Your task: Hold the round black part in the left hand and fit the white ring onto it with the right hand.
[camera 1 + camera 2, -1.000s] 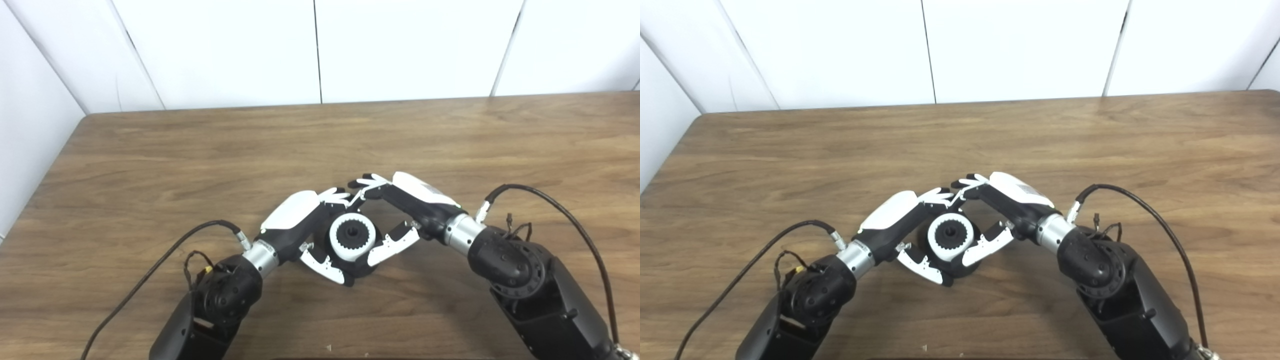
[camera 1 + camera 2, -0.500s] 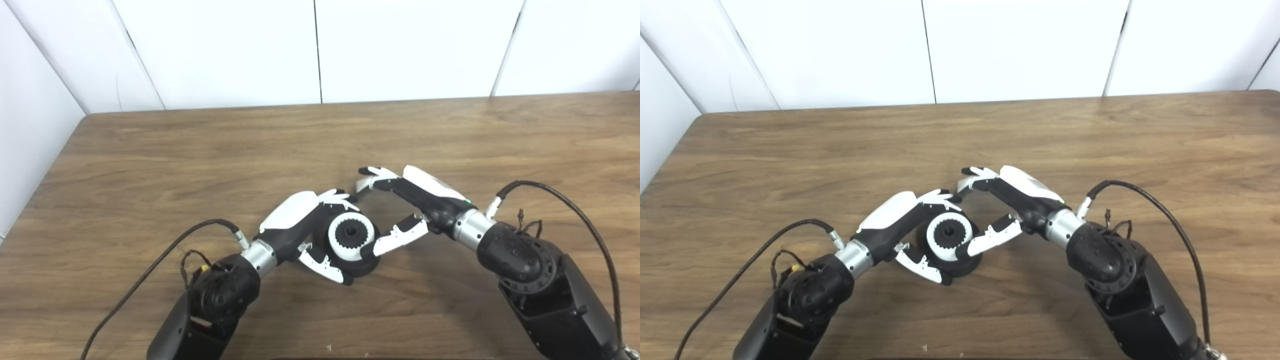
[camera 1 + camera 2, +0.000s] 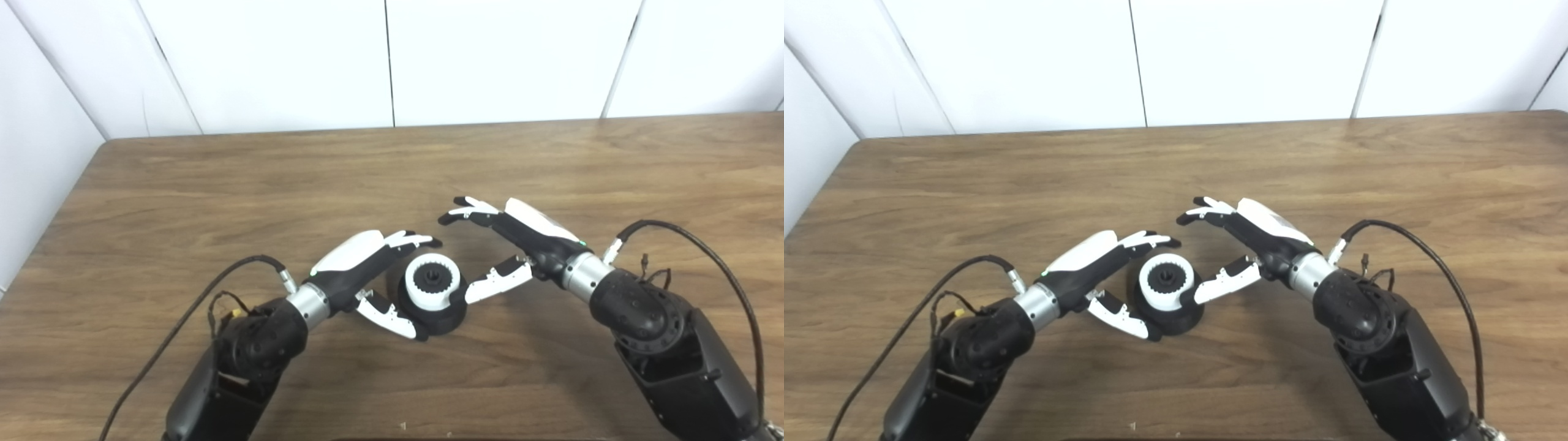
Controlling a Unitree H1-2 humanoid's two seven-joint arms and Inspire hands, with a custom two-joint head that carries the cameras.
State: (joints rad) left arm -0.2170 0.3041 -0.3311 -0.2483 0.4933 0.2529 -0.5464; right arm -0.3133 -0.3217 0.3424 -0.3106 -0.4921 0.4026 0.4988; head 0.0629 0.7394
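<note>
The round black part [image 3: 440, 317] stands on the wooden table [image 3: 245, 184] with the white ring [image 3: 414, 299] seated on its top; a black toothed hub shows inside the ring. My left hand [image 3: 361, 269] is open just left of the part, its fingers spread above the part's far side and its thumb reaching the base at the near side. To the right my right hand [image 3: 527, 242] is open too, its fingers lifted clear and its thumb pointing at the ring's right edge. Neither hand holds anything.
Black cables loop out from both wrists, one on the left [image 3: 184, 331] and one on the right [image 3: 704, 245]. White wall panels [image 3: 392, 61] close the table's far edge and left side.
Both hands have opened and drawn back from the part, the left one leftward and the right one rightward and away. The part with the ring stays standing on the table.
</note>
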